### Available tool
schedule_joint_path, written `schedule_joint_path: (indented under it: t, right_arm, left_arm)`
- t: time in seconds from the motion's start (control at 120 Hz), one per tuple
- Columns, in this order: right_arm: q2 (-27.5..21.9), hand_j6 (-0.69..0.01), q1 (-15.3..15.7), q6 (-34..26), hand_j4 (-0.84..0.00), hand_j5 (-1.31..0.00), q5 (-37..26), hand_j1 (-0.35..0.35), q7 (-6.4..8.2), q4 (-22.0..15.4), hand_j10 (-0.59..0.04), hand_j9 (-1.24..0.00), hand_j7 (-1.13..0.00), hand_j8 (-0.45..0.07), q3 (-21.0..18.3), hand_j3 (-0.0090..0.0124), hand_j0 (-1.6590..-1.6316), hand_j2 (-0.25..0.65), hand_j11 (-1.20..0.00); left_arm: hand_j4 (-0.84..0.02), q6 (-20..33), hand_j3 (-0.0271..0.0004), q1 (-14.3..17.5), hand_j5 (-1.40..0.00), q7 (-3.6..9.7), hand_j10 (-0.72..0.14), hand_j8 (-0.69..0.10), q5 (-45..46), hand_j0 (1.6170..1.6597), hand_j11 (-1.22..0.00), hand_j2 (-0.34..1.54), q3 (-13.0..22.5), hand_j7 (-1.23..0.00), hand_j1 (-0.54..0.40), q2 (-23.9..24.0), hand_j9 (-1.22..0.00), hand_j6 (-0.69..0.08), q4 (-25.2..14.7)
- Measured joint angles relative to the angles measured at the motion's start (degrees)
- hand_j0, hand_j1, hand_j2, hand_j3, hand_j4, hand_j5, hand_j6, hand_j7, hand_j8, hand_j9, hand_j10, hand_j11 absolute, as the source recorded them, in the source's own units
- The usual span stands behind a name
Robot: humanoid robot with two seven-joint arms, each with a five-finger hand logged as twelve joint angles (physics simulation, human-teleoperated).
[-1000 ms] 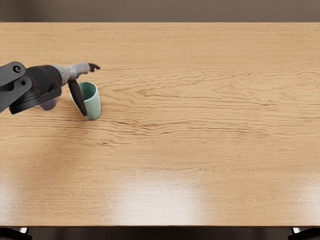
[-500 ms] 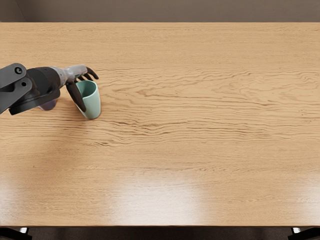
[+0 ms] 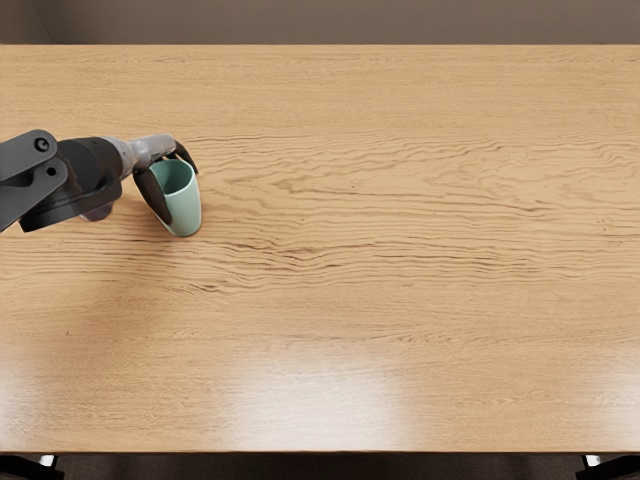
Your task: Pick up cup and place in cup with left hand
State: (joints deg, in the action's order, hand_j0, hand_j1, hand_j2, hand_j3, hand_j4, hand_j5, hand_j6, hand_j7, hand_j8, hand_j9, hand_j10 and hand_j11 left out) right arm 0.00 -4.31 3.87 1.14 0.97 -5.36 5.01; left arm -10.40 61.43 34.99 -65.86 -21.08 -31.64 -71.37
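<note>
- My left hand point(image 3: 153, 150) is at the mint-green cup point(image 3: 186, 210), reaching in from the left.
- I have my fingers point(image 3: 187, 157) curled at its far side and my thumb along its left side, so the cup is pinched between them.
- It is upright, mouth up, over the left part of the desk point(image 3: 350, 300).
- Near it is a purple cup point(image 3: 98, 213) (my own arm hides most of that one).

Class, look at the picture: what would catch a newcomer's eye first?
Probably the pale green cup at the left of the wooden table, with the dark fingers of the left hand curled around it. Next, a purple object peeks out, mostly hidden beneath the forearm.
</note>
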Motion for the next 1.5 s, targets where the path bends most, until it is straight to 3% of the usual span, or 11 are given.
schedule_joint_path:
  t: [0.175,0.458,0.842,1.108,1.5]
  right_arm:
    - [0.0,-0.001,0.0,0.0,-0.001,0.0,0.0,-0.349,0.0,0.0,0.0,0.0,0.0,0.0,0.0,0.0,-1.6581,0.0,0.0]
    - [0.0,-0.001,0.0,0.0,-0.001,0.0,0.0,-0.349,0.0,0.0,0.0,0.0,0.0,0.0,0.0,0.0,-1.6581,0.0,0.0]
    - [0.0,-0.001,0.0,0.0,0.0,0.0,0.0,-0.349,0.0,0.0,0.0,0.0,0.0,0.0,0.0,0.0,-1.6581,0.0,0.0]
    - [0.0,-0.001,0.0,0.0,0.0,0.0,0.0,-0.349,0.0,0.0,0.0,0.0,0.0,0.0,0.0,0.0,-1.6581,0.0,0.0]
    - [0.0,-0.001,0.0,0.0,0.0,0.0,0.0,-0.349,0.0,0.0,0.0,0.0,0.0,0.0,0.0,0.0,-1.6581,0.0,0.0]
  left_arm:
    - [-0.464,-0.14,0.0,1.65,-0.61,0.0,-0.455,-0.327,0.06,1.6545,-0.62,0.08,0.14,-0.62,-0.079,-0.38,-0.62,-0.318,-0.23]
    - [-0.42,-0.43,0.0,4.48,-0.65,0.02,-0.461,-0.289,-0.23,1.6539,-0.65,0.11,0.23,-0.66,-0.113,-1.05,-0.65,-0.275,-0.58]
    - [-0.439,-7.93,0.0,10.18,-0.64,0.01,-0.465,-0.305,3.44,1.6538,-0.65,0.1,-0.34,-0.64,-0.094,-6.56,-0.65,-0.294,-0.45]
    - [-0.451,-7.75,0.0,11.13,-0.63,0.01,-0.465,-0.313,8.61,1.6536,-0.65,0.1,-2.33,-0.64,-0.092,-9.11,-0.65,-0.304,-0.6]
    - [-0.448,-8.98,0.0,12.04,-0.64,0.01,-0.463,-0.309,9.19,1.6535,-0.65,0.1,-2.09,-0.64,-0.093,-13.53,-0.65,-0.302,-0.56]
